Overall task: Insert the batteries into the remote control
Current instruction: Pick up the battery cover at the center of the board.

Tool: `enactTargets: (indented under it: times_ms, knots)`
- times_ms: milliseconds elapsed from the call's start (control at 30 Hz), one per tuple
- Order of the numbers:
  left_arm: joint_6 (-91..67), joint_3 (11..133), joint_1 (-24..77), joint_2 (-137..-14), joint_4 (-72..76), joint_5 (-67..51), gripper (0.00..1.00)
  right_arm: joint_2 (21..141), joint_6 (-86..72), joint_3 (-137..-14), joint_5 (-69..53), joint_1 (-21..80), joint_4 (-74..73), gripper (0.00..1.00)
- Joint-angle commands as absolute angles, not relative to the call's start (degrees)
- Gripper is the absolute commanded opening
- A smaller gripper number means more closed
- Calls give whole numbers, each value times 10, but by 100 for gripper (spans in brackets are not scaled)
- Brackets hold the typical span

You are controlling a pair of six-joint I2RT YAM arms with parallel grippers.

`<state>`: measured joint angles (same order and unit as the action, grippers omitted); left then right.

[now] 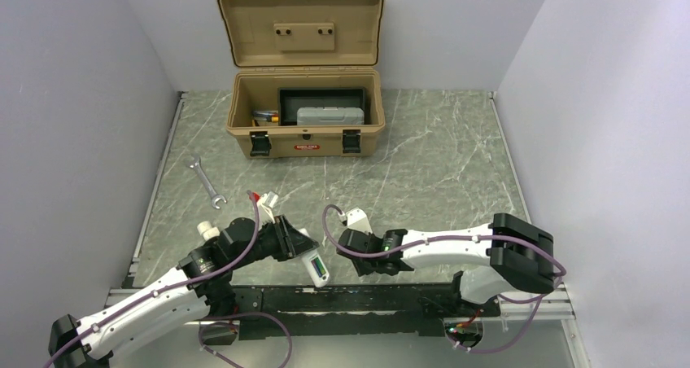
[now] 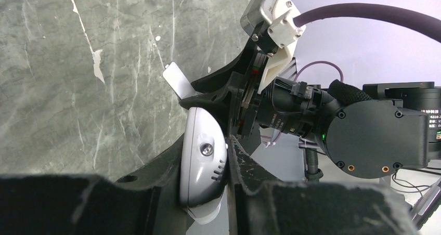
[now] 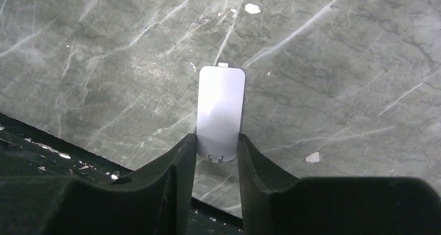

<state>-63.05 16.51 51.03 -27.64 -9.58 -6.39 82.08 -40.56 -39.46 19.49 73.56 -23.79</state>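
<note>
My left gripper (image 1: 303, 254) is shut on the remote control (image 1: 316, 268), a slim white bar held tilted above the table's near edge. Its rounded end (image 2: 202, 159) is pinched between my left fingers. A green battery (image 1: 320, 267) shows in the remote's open back; the purple one I cannot make out. My right gripper (image 3: 217, 141) is low on the table just right of the remote. Its jaws press both long edges of a small loose white plastic tab (image 3: 220, 107) lying flat on the marble. The left wrist view shows that tab (image 2: 177, 79) under the right fingers.
An open tan toolbox (image 1: 305, 128) stands at the back centre, with a grey case (image 1: 329, 116) inside. A silver wrench (image 1: 206, 183) lies on the left of the green marble table (image 1: 439, 173). A black rail (image 1: 350, 296) runs along the near edge.
</note>
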Motion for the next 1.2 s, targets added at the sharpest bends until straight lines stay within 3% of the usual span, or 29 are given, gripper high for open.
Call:
enactTargets:
  times_ms: [0, 200, 600, 900, 1167]
  knots:
    - [-625, 192, 509, -277, -61, -71, 0, 849, -413, -406, 191, 738, -285, 35]
    - [-626, 191, 509, -275, -61, -71, 0, 839, -416, -408, 196, 739, -286, 32]
    - [-635, 179, 509, -303, -17, -74, 0, 700, -415, -411, 215, 739, -295, 33]
    - [-671, 119, 509, -313, 123, -7, 0, 618, -390, -477, 216, 738, -334, 33]
    - [-714, 86, 510, -376, 259, 15, 0, 622, -303, -586, 155, 739, -352, 35]
